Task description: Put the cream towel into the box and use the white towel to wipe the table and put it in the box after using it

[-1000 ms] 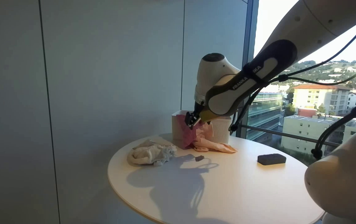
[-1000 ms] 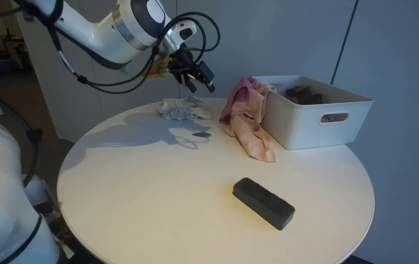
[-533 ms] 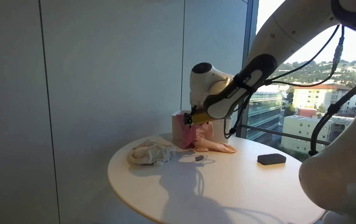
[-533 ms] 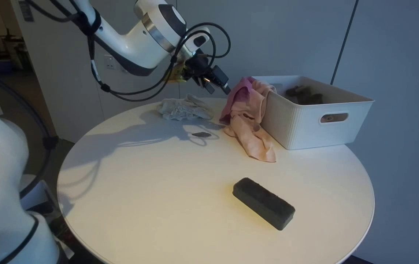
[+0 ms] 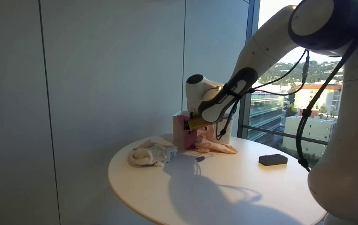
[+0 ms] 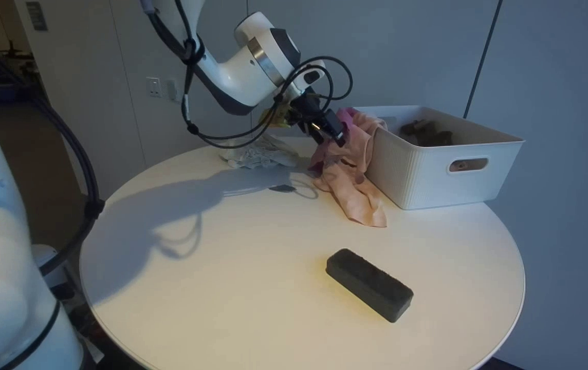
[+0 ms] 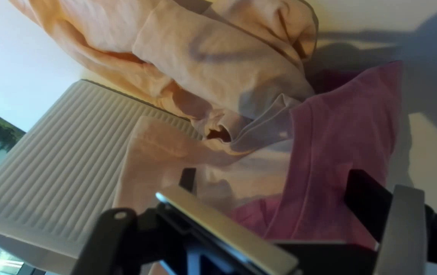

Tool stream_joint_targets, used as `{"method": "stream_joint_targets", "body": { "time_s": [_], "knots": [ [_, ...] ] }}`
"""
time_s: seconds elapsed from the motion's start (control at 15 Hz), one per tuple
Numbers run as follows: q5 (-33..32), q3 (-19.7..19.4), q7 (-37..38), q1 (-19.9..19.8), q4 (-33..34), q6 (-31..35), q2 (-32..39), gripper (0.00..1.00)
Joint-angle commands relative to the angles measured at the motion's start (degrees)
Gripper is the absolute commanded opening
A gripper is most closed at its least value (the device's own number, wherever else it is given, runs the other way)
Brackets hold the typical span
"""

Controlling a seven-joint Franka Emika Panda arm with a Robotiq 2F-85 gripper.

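Observation:
The cream towel (image 6: 354, 192), peach with a pink part (image 7: 340, 149), hangs over the side of the white box (image 6: 443, 177) with its lower end on the table. It shows in both exterior views (image 5: 213, 146). The white towel (image 5: 152, 153) lies crumpled on the table beside the box; the arm's cables partly cover it in an exterior view (image 6: 260, 154). My gripper (image 6: 331, 139) is at the upper, pink part of the cream towel, outside the box. In the wrist view my gripper (image 7: 272, 185) is open, with towel cloth behind the gap. Whether the fingers touch it I cannot tell.
A dark block (image 6: 370, 285) lies on the round white table (image 6: 253, 298) in front of the box. A small dark piece (image 6: 282, 188) lies near the white towel. Something grey-brown (image 6: 427, 134) lies inside the box. A wall stands behind, and a window beside the table.
The arm has moved down and toward the box, bringing the open gripper from above the white towel's side to the cream towel. The towels, box and block have not moved.

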Motion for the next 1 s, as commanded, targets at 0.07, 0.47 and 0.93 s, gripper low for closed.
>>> {"method": "stream_joint_targets", "body": {
  "time_s": [0.07,0.47,0.93],
  "knots": [
    [1.09,-10.31,-0.04,10.00,7.95,0.80,8.24,0.75],
    [1.46,-15.75,-1.04,15.75,10.72,3.79,11.33,0.38],
    [9.92,-16.93,-9.95,17.62,15.47,2.23,11.56,0.05]
  ]
}}
